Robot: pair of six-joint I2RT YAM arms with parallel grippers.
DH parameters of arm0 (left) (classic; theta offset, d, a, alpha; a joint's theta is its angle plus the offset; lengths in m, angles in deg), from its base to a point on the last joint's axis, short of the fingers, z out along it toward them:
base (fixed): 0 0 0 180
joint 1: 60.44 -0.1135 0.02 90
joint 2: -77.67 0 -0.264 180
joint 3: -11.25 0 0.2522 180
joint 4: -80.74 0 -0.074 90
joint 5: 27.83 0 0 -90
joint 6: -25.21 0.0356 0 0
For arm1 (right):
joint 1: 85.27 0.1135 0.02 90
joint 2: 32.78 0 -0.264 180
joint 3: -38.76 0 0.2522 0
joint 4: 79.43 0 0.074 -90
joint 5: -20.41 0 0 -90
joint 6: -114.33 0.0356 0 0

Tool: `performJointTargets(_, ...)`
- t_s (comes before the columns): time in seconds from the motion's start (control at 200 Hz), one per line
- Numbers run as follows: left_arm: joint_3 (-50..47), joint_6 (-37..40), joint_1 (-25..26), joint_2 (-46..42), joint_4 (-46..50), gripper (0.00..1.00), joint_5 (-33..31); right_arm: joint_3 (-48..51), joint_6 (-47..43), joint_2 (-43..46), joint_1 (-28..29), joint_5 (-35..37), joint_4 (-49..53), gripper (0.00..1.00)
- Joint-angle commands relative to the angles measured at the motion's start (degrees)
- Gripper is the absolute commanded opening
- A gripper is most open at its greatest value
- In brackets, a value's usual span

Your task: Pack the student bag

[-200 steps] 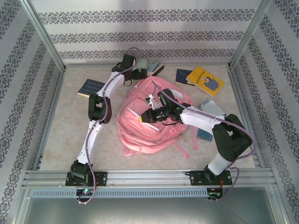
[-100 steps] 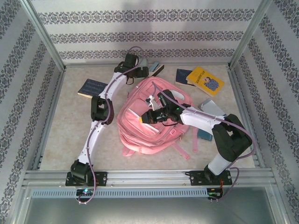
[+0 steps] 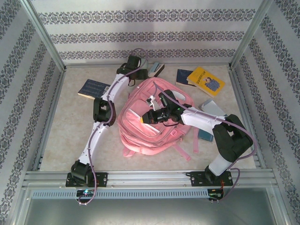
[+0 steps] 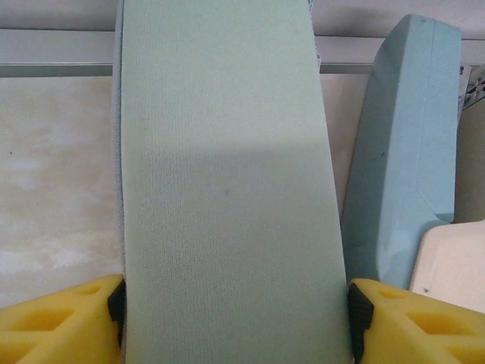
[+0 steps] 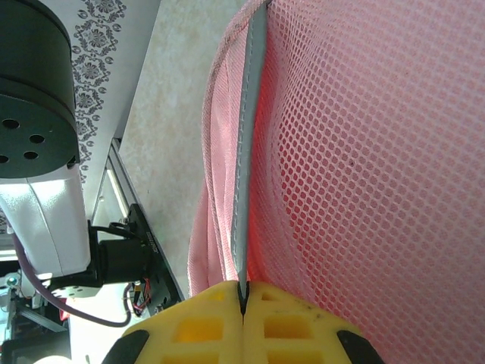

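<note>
- Student bag (image 3: 136, 133): large, pink, lying flat at the centre of the top view, straps trailing toward the lower edge. It is in the same place as 1 second ago.
- Right fingers (image 5: 295, 318): pressed together on the grey-trimmed edge of the bag's pink mesh (image 5: 364, 152), pinching that edge. The hold matches the 2 earlier pictures.
- Left fingers (image 4: 68, 318): 1 second ago they stood at full spread. Now they have narrowed onto a pale green case (image 4: 227, 189), with a black pad against each long edge.
- Left arm: over the same second its wrist has drifted slightly rightward along the upper edge of the tabletop, settling over the green case (image 3: 143, 65).
- Meaning for the task, as a judgement: the grasp looks just made and the case is not yet lifted. It appears to be the next item for packing, while the right arm holds the bag edge.
- Blue-grey case (image 4: 402, 152): just beside the green one, on its right in the left wrist view.
- Yellow book (image 3: 206, 80): upper right, overlapping a dark blue book (image 3: 183, 75).
- Dark notebook (image 3: 91, 87): upper left, well apart from the bag.
- 2 more flat items to the right of the bag, 1 pale grey-blue (image 3: 213, 107) and 1 teal (image 3: 205, 135).
- Tabletop (image 3: 61, 131): beige, marbled and matte.
- Room: 3 walls papered in white with grey damask bands, framed by aluminium rails (image 3: 150, 177).
</note>
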Motion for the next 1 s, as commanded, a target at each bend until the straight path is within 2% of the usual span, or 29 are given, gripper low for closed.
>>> performJointTargets(0.0, -0.6, -0.9, -1.7, 0.7, 7.8, 0.71, 0.7, 0.0, 0.2, 0.4, -0.4, -1.6, -2.2, 0.0)
performJointTargets(0.385, -15.4, 0.8, -4.3, -9.9, 9.7, 0.69, 1.7, 1.8, 0.0, 4.0, -0.1, 0.0, -1.9, 0.0)
performJointTargets(0.67, -42.7, 1.0, -5.4, -26.8, 3.6, 0.71, 4.6, 3.0, 0.2, 7.3, 0.3, 0.9, -2.7, 0.0)
performJointTargets(0.764, -48.4, 0.8, -5.6, -31.2, 2.1, 0.76, 6.4, 3.1, 0.2, 8.1, 0.5, 0.8, -2.6, 0.0)
performJointTargets(0.924, -46.5, -0.1, -5.6, -30.4, 7.3, 0.99, 4.7, 3.2, 0.1, 9.2, 0.7, 1.0, -2.7, 0.0)
performJointTargets(0.994, -45.6, -0.8, -5.6, -30.2, 7.7, 1.0, 4.5, 3.5, 0.2, 9.4, 0.9, 1.3, -3.1, 0.0)
